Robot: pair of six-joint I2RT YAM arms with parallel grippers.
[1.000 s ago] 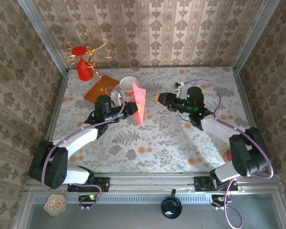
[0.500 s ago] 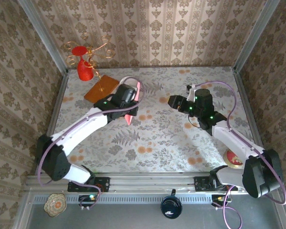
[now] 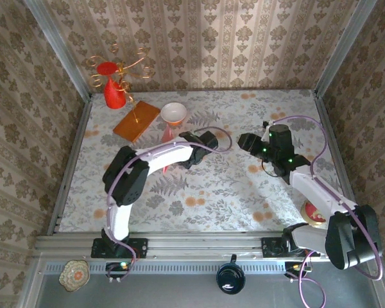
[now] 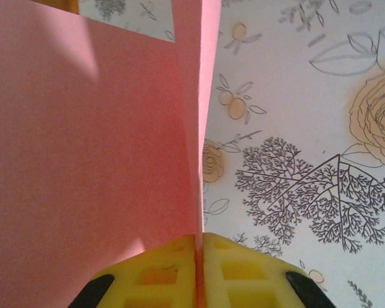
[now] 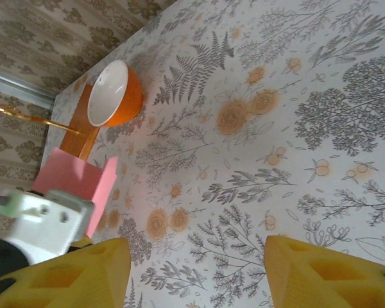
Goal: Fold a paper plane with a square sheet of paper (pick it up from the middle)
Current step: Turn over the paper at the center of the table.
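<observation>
1. My left claw (image 4: 199,282) is clamped on the pink paper (image 4: 83,160). In its own camera the yellow pads press together on the fold. Two layers stand on edge and run straight away from the pads above the flowered table (image 4: 295,128).
2. From above, my left forearm hides that grip. There the paper (image 3: 169,135) shows as a pink wedge just on the near side of the bowl (image 3: 174,113), left of the table's middle.
3. My right wrist camera adds the broad side: a flat pink panel with a second flap turned out from it, next to the left claw's pale body. The wooden board (image 5: 83,125) lies just beyond.
4. In the top view the paper's long axis seems to run far to near, with a red tip poking out on the near side of my forearm. The arm covers the middle, so I cannot be sure.
5. My right claw (image 5: 196,269) stands with its fingers wide apart, bare tabletop between them, well apart from the paper.
6. The bowl is orange outside, and its white inside shows right to the bottom. The red goblet (image 3: 114,95) in the far left corner hangs on a gold wire stand.
</observation>
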